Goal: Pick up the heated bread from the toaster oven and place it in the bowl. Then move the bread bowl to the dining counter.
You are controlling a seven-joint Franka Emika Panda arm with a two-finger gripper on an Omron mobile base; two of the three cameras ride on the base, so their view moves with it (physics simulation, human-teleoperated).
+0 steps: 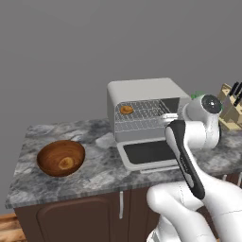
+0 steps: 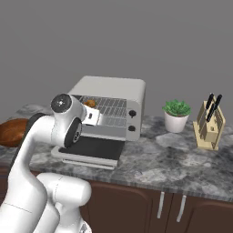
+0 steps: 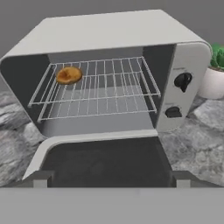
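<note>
The toaster oven stands on the grey marbled counter with its dark-glass door dropped flat. The heated bread, a small golden-brown round, lies on the wire rack at its back left. My gripper hovers over the lowered door, facing the oven mouth. It is open and holds nothing. The reddish-brown wooden bowl sits on the counter left of the oven, partly behind my arm in the right base view.
A potted plant and a wooden knife block stand right of the oven. Two dark knobs sit on the oven's right front. Brown cabinets run below the counter's front edge.
</note>
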